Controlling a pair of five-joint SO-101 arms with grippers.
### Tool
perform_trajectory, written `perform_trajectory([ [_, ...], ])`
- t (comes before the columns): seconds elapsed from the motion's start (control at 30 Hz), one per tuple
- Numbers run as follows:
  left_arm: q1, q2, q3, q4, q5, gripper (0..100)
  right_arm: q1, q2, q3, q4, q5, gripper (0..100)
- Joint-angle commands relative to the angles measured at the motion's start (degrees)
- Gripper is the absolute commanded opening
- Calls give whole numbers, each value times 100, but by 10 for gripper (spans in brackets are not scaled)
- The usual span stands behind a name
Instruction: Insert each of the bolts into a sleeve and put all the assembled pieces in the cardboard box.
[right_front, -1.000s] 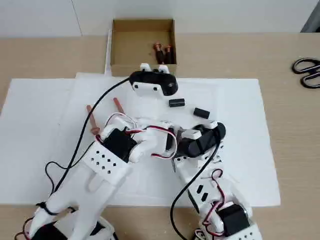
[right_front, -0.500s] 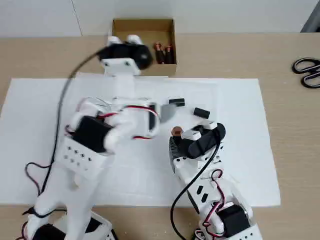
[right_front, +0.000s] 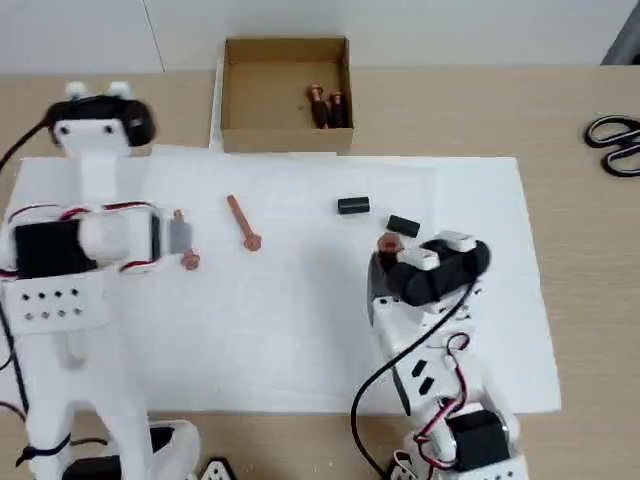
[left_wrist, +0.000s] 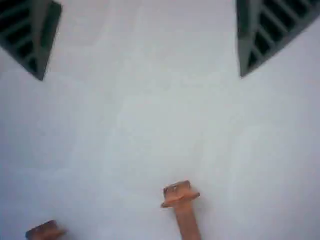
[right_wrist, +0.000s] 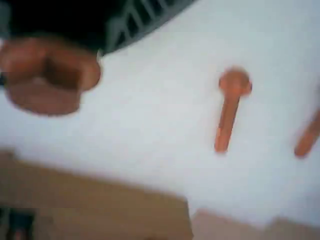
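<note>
Two assembled pieces (right_front: 325, 105) already lie side by side in the cardboard box (right_front: 250, 90) at the far edge of the surface (right_front: 560, 110). A third bolt appears to be in its sleeve too; the rest is undone. Two loose bolts lie on the white paper sheet (right_front: 300, 330): one bolt (right_front: 243, 222) left of centre and a second bolt (right_front: 190, 262) further left, just under the left arm. Two black sleeves (right_front: 353, 206) sit well apart from them, right of centre.

The right claw (right_front: 388, 250) appears closed around a sleeve holding the third bolt (right_front: 389, 243), whose head pokes out just beside the nearer sleeve (right_front: 403, 226), though the wrist view is too smeared to be sure. The left claw (left_wrist: 141, 75) is spread wide and holds nothing, hanging above the paper.

The bolts are copper-coloured, with slim round shanks and broad flanged heads. The sleeves are short, matte black cylinders that would probably roll. The box is shallow, open-topped brown card, and the paper is smooth.
</note>
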Motion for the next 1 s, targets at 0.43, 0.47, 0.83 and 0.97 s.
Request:
perform_trajectory([
  [0.43,-202,-105,321,88,-97,236,207,7459,-5530,-2615,220,4],
  [0.47,-202,-105,321,88,-97,236,207,7916,-5890,-2765,220,4],
  [0.83,-202,-105,611,88,-97,236,-189,12013,-9152,-4251,237,4],
  [0.97,-202,-105,716,88,-97,236,-251,13165,-10286,-4286,237,4],
])
